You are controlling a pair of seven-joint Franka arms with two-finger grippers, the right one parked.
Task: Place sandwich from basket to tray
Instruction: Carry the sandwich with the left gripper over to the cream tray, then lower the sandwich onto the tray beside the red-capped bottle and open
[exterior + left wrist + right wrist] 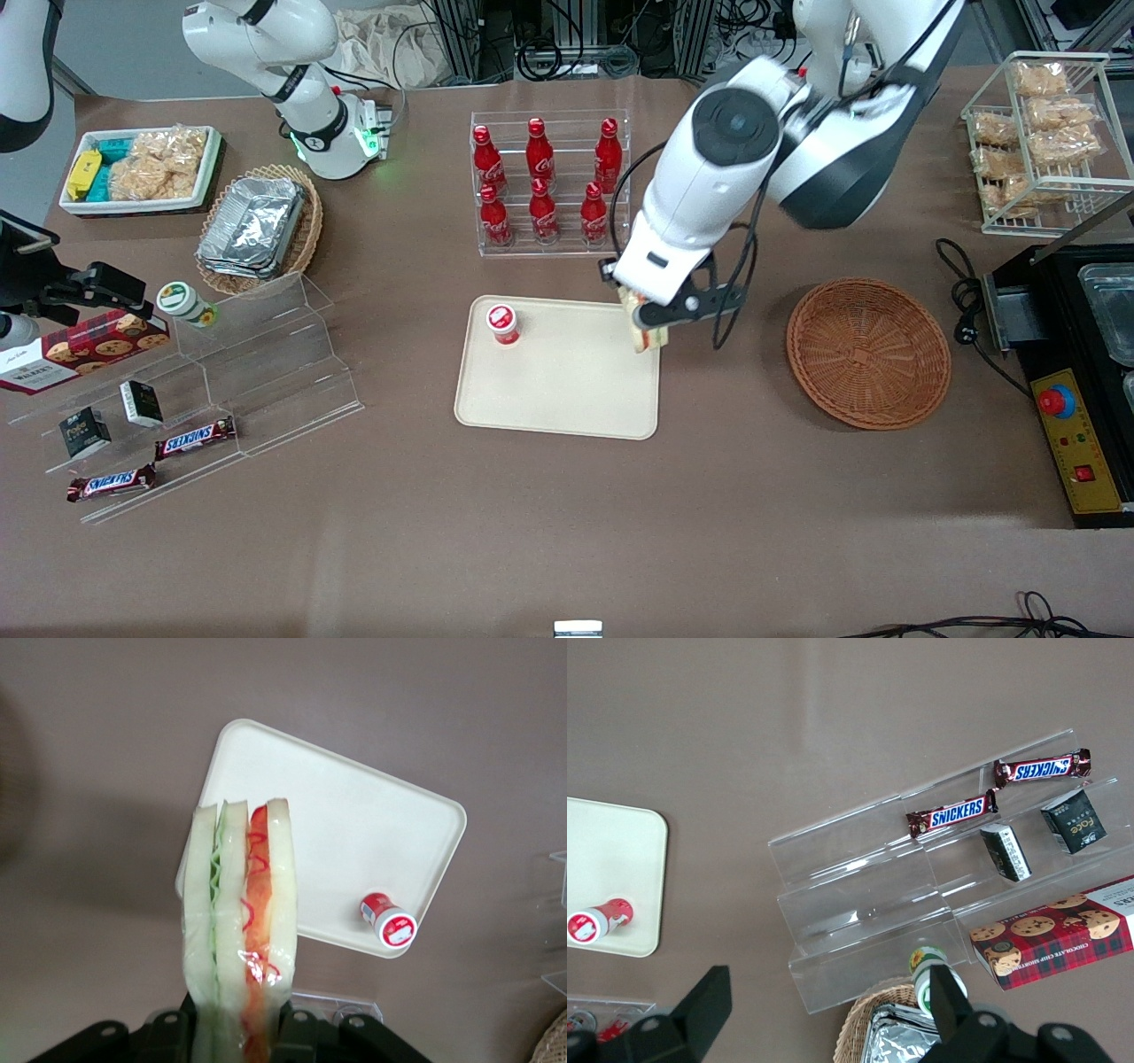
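Observation:
My left gripper (649, 330) is shut on the sandwich (645, 332), a clear-wrapped wedge of white bread with red and green layers. It hangs above the tray's edge on the basket's side. In the left wrist view the sandwich (241, 930) stands out between the black fingers (306, 1032), over the brown table and the tray's corner. The cream tray (567, 390) lies mid-table and also shows in the left wrist view (354, 824). The round reddish-brown basket (868, 353) sits beside the tray, toward the working arm's end, with nothing in it.
A small red-capped cup (502, 323) stands on the tray; it also shows in the left wrist view (388, 921). A clear rack of red cola bottles (545, 182) stands farther from the front camera than the tray. A tiered acrylic stand (204, 390) with snacks lies toward the parked arm's end.

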